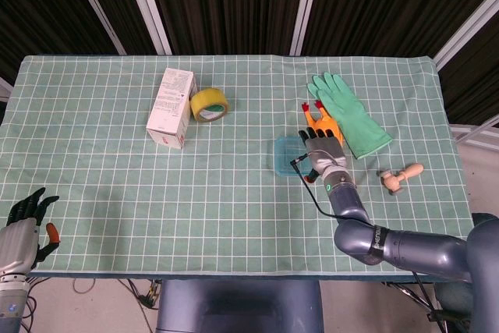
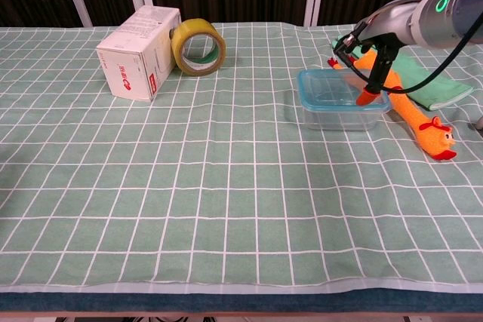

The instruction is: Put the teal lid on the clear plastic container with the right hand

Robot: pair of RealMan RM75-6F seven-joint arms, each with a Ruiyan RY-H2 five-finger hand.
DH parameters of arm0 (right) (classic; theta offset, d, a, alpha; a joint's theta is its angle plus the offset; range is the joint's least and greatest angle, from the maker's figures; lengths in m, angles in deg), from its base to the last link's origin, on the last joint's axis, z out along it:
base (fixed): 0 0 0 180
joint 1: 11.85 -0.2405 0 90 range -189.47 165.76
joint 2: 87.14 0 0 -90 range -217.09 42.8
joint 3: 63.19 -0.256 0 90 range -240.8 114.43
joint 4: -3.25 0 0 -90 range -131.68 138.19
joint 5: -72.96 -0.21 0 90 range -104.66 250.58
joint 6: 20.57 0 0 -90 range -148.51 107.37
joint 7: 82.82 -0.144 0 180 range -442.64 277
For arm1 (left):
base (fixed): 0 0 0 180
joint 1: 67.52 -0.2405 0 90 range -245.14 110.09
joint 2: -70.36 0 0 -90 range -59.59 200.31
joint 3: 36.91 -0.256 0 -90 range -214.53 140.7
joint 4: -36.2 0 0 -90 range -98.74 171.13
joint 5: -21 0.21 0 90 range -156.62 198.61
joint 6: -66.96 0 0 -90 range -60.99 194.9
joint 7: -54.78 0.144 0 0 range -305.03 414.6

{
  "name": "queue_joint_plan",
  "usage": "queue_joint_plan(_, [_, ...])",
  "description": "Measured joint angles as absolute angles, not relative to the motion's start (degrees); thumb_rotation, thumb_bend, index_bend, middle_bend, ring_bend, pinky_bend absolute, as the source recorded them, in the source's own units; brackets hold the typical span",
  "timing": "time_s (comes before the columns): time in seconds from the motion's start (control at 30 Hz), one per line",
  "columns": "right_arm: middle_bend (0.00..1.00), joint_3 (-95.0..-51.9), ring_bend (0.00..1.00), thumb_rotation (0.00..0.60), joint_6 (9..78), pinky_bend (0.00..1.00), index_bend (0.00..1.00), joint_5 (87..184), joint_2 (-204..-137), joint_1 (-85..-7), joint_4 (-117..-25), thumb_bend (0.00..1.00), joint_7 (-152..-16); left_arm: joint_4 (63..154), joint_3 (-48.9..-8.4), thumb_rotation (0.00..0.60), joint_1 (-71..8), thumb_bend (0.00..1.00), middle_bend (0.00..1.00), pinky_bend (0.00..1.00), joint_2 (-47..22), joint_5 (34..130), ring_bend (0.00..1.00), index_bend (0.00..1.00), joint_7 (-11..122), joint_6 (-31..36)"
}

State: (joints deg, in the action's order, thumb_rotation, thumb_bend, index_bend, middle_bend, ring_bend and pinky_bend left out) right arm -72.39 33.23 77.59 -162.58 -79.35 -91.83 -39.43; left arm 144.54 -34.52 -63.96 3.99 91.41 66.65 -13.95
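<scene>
Teal lid (image 2: pixel 337 89) already sits on the clear plastic container (image 2: pixel 339 115), right of table centre, seated flat as far as we can judge. Our right hand (image 1: pixel 324 150) hangs just off the container's 3 o'clock edge in the head view, fingers spread, holding nothing; one fingertip (image 2: pixel 365 97) dips to the lid's far right corner, contact unclear. Container's long axis runs 9-to-3 in the chest view. Left hand (image 1: pixel 23 224) is empty at the table's 7 o'clock corner, well apart. Rubber chicken (image 2: pixel 415 122) lies just beside the container at 3 o'clock.

Lid (image 2: pixel 336 88) on container (image 2: pixel 341 113); rubber chicken (image 2: pixel 411 117) right; tape roll (image 2: pixel 198 47) beside box (image 2: pixel 139 52).
</scene>
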Motion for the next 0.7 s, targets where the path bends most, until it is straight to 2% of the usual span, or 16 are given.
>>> queue_joint_plan(0.07, [0.0,-72.8,0.0,0.6,34.4,0.0,0.06,79.2,-161.6,-78.7,-93.0,0.26,-40.6,144.5,-34.5,0.6,-64.0,0.74,0.0,0.0,4.0,91.4,0.0,0.18,66.7,-14.0])
queue_joint_plan(0.17, [0.0,-73.5,0.0,0.6,36.4,0.0,0.22,83.1,-160.4,-77.3,-94.6,0.28,-42.9,144.6,-34.5,0.6,-64.0,0.74,0.0,0.0,4.0,91.4,0.0,0.18,66.8,-14.0])
queue_joint_plan(0.23, [0.0,-73.6,0.0,0.6,37.5,0.0,0.33,87.0,-159.7,-75.9,-95.5,0.33,-44.9,144.6,-34.5,0.6,-64.0,0.74,0.0,0.0,3.9,91.4,0.0,0.18,66.8,-14.0])
queue_joint_plan(0.33, [0.01,-73.6,0.0,0.6,38.9,0.0,0.44,93.3,-159.0,-73.6,-96.5,0.38,-47.9,144.6,-34.5,0.6,-64.0,0.74,0.0,0.0,3.9,91.3,0.0,0.18,66.8,-14.0])
queue_joint_plan(0.5, [0.01,-72.9,0.0,0.6,40.3,0.0,0.5,103.3,-158.6,-69.6,-96.6,0.41,-53.2,144.6,-34.5,0.6,-64.0,0.74,0.0,0.0,3.9,91.2,0.0,0.18,66.9,-14.0])
queue_joint_plan(0.7, [0.01,-72.3,0.0,0.6,39.4,0.0,0.51,109.4,-159.3,-66.1,-93.7,0.45,-58.0,144.7,-34.5,0.6,-63.9,0.74,0.0,0.0,3.9,91.0,0.0,0.18,67.0,-14.0])
